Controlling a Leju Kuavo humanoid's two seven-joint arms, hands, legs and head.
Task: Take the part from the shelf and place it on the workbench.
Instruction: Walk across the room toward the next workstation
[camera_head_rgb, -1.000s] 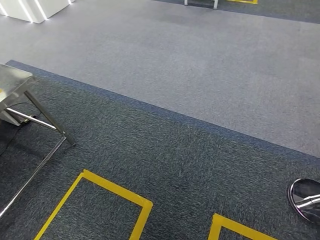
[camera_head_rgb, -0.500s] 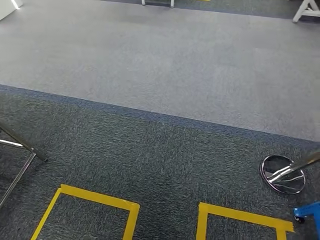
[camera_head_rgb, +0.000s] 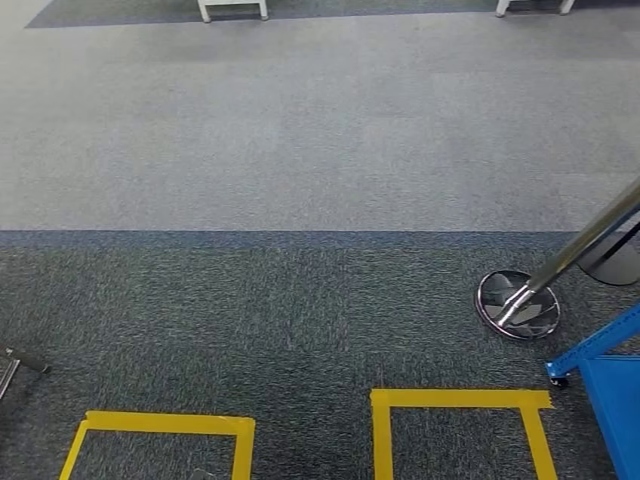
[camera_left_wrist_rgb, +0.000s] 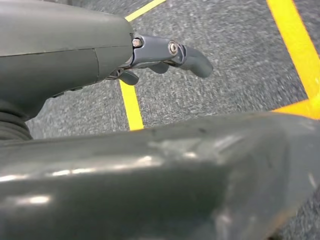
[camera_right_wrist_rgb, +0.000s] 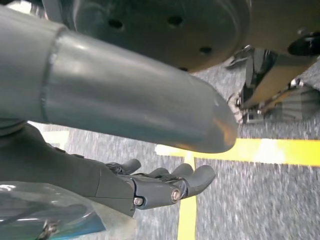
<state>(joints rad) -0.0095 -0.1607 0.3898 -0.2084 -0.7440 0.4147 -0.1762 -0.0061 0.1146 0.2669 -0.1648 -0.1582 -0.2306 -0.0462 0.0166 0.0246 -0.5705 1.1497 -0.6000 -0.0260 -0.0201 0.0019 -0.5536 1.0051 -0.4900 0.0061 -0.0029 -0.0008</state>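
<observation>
View has swung right across the carpet (camera_head_rgb: 317, 130) to a blue shelf (camera_head_rgb: 611, 390); left hand (camera_left_wrist_rgb: 166, 52) and right hand (camera_right_wrist_rgb: 166, 182) hang loose-fingered, empty—part not yet fetched.

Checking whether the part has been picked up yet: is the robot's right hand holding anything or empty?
Empty. The right hand hangs over the dark carpet with its fingers extended and nothing between them.

Two yellow tape squares (camera_head_rgb: 162, 440) (camera_head_rgb: 460, 425), one chrome stanchion base (camera_head_rgb: 518, 304), one blue cart (camera_head_rgb: 607, 385).
</observation>
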